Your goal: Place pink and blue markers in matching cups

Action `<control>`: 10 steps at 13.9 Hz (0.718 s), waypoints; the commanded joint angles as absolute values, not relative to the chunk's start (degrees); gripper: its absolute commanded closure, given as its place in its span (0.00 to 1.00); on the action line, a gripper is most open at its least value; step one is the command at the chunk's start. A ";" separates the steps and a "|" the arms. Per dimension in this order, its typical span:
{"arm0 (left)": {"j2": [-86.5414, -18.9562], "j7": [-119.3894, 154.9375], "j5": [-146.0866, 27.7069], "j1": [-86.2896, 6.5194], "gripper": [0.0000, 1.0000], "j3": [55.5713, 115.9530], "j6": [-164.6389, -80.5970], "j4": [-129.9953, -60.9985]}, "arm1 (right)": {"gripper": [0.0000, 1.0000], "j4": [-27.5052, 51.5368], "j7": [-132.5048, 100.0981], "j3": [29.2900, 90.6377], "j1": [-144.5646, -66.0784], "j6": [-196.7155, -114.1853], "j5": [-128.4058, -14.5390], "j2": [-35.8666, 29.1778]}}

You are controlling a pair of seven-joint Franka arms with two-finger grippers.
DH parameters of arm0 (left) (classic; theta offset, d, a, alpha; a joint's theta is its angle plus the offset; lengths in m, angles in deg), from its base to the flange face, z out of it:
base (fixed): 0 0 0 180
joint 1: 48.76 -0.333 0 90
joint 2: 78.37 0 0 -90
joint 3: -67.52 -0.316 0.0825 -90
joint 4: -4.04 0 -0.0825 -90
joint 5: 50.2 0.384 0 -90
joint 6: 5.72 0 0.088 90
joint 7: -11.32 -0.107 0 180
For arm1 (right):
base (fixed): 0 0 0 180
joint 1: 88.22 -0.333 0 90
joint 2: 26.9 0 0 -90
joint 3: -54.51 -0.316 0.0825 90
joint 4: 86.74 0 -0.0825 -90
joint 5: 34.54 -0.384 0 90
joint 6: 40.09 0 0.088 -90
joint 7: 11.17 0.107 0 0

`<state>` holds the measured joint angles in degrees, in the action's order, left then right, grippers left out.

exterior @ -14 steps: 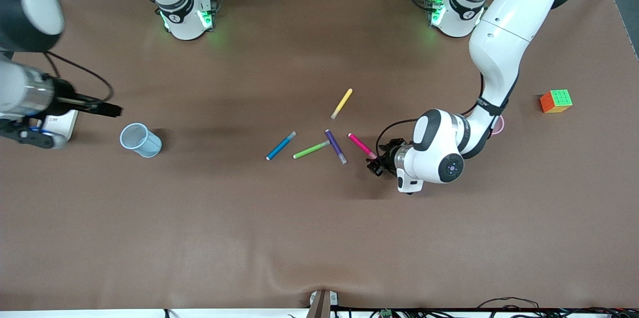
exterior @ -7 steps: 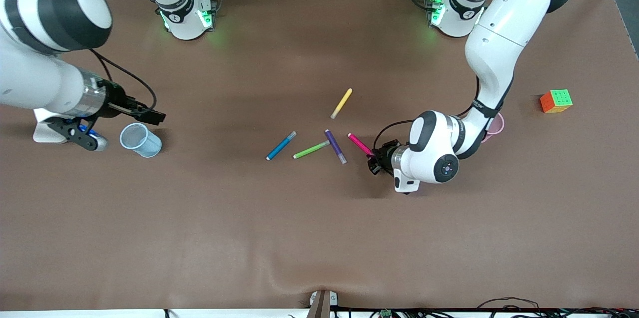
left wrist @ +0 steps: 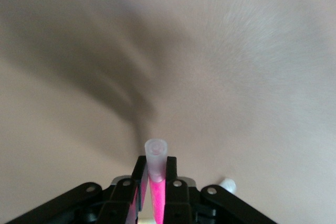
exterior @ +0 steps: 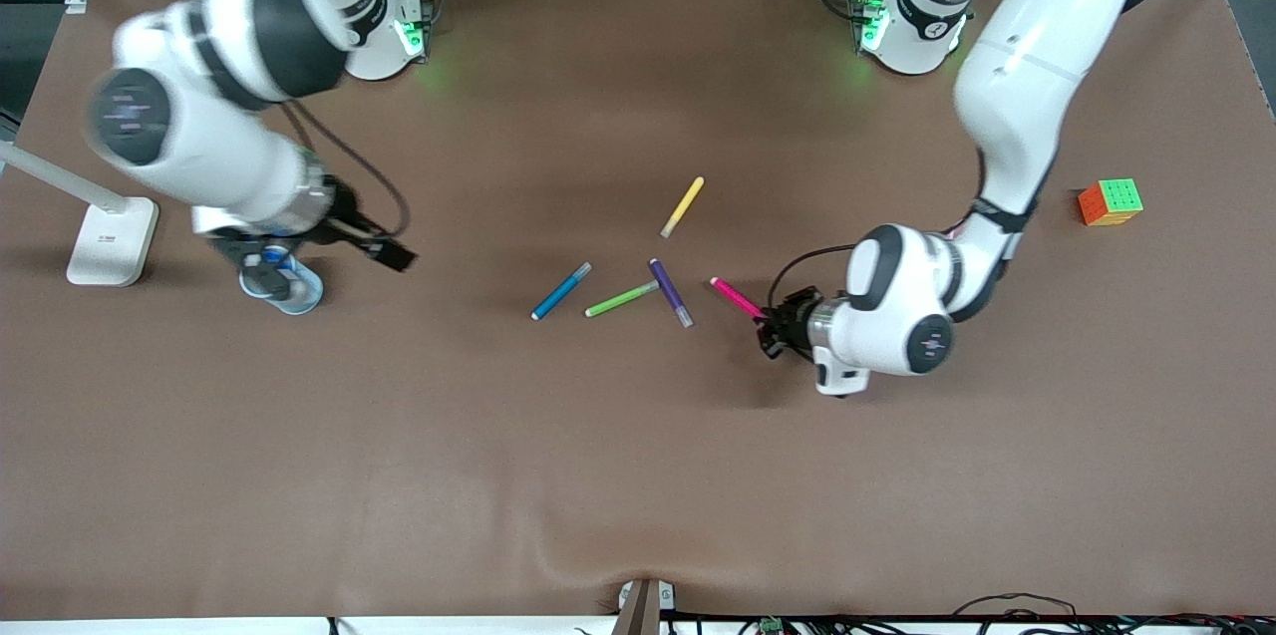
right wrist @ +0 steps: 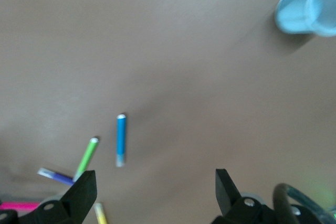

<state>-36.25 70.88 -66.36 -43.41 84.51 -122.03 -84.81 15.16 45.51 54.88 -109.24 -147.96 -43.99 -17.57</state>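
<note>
My left gripper (exterior: 770, 328) is shut on the pink marker (exterior: 736, 298), gripping it near its cap end. In the left wrist view the pale cap (left wrist: 156, 160) sticks out between the closed fingers, just over the table. The blue marker (exterior: 561, 291) lies on the table toward the right arm's end of the pen cluster. The blue cup (exterior: 289, 291) stands farther that way, partly covered by the right arm. My right gripper (exterior: 389, 254) hangs open and empty (right wrist: 155, 182) beside that cup, with the blue marker (right wrist: 121, 137) and the cup (right wrist: 307, 6) in its view. The left arm hides the pink cup.
Green (exterior: 622, 298), purple (exterior: 670, 292) and yellow (exterior: 683, 206) pens lie between the blue and pink markers. A colour cube (exterior: 1110, 201) sits toward the left arm's end. A white lamp base (exterior: 105, 241) stands at the right arm's end.
The left gripper closed on the pink marker and drew it slightly toward the left arm's end. The right arm swung in from the table's end, past the blue cup, toward the pens.
</note>
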 commanded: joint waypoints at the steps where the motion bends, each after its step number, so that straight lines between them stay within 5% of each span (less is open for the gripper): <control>1: -44.43 70.74 -60.42 -46.73 1.00 84.23 -113.76 -86.05 | 0.00 16.44 54.72 55.48 -115.54 -153.80 -44.56 -14.61; 10: -60.86 63.19 -46.51 -52.70 1.00 84.40 -109.25 -90.95 | 0.00 16.97 64.85 55.66 -125.31 -167.35 -42.89 -2.74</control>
